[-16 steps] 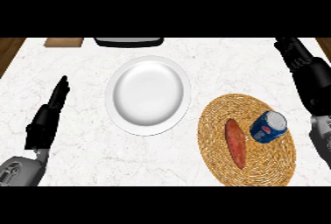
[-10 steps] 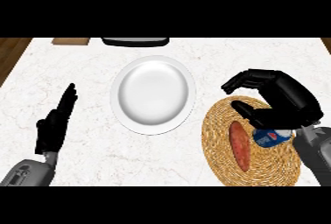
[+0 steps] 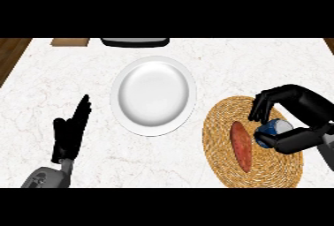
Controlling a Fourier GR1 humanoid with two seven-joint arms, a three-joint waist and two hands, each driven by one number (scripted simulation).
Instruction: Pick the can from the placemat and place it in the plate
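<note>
A blue can (image 3: 272, 130) with a silver top lies on the round woven placemat (image 3: 225, 114) at the right. My right hand (image 3: 301, 114) curls round the can, fingers over its far side and thumb under its near side, hiding much of it. A white plate (image 3: 154, 94) rests on the marble counter at the centre, left of the placemat. My left hand (image 3: 70, 133) rests open at the lower left, fingers straight and pointing up, apart from everything.
A reddish-brown oblong food item (image 3: 241, 145) lies on the placemat just left of the can. A dark object (image 3: 135, 42) and a wooden board (image 3: 70, 42) sit at the counter's far edge. The counter's left edge (image 3: 13, 66) borders dark wood.
My right hand has come down from the far right onto the placemat and curled round the can. My left hand has shifted slightly right and stayed open.
</note>
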